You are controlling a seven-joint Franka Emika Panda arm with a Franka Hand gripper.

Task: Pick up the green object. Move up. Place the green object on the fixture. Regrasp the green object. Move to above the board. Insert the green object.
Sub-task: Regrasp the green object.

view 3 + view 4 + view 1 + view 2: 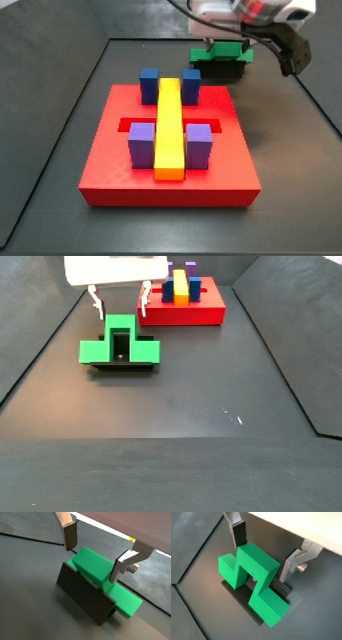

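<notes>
The green object [93,562] [254,572] rests on the fixture [83,594], leaning against its dark upright plate, with its raised central block pointing up. My gripper [93,554] [264,552] is open and hangs astride that raised block. One finger [69,537] stands clear of the block and the other finger [120,568] is close beside it. In both side views the green object [221,53] [120,346] sits on the fixture [218,71] [123,365] under the gripper [120,306]. The red board [107,160] [201,311] lies apart from it.
On the board stand a long yellow bar [168,125], two blue blocks [150,85] and two purple blocks [142,145]. Dark floor surrounds the fixture. The bin's raised walls [287,366] run along the sides.
</notes>
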